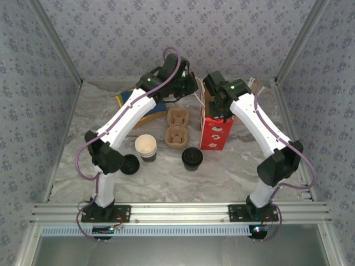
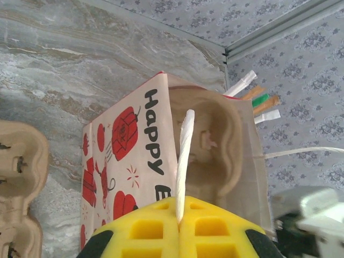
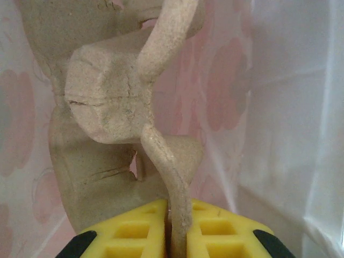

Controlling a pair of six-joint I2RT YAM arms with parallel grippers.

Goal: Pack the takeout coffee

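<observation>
Standing upright on the marbled tabletop (image 1: pixel 233 172), the takeout coffee (image 1: pixel 192 158) is in the near middle of the scene, with its black lid on; it is just in front and to the left of the red paper bag (image 1: pixel 216 133), not touching it, and well apart from both hands. The left hand (image 2: pixel 180 217) is fully closed; its yellow fingers pinch the thin white handle (image 2: pixel 185 156) of the bag, which rises straight between them in the left wrist view. The bag stands open (black letters "HAPPY" and red drawings are on its side), and a pulp carrier (image 2: pixel 215 142) sits on edge inside it; some wrapped straws (image 2: pixel 258 99) show past the far edge of the bag. The right hand (image 3: pixel 177 228) is slightly open, down in the mouth of the bag; its fingers clamp the curved rim of the same pulp carrier, with the pale inner walls of the bag around it. On the tabletop left of the bag a spare carrier (image 1: pixel 177 127) lies flat; nearer, a lidless cup (image 1: pixel 146 147) stands left of the takeout coffee, and a loose black lid (image 1: pixel 130 164) lies beside the elbow of the left arm.
</observation>
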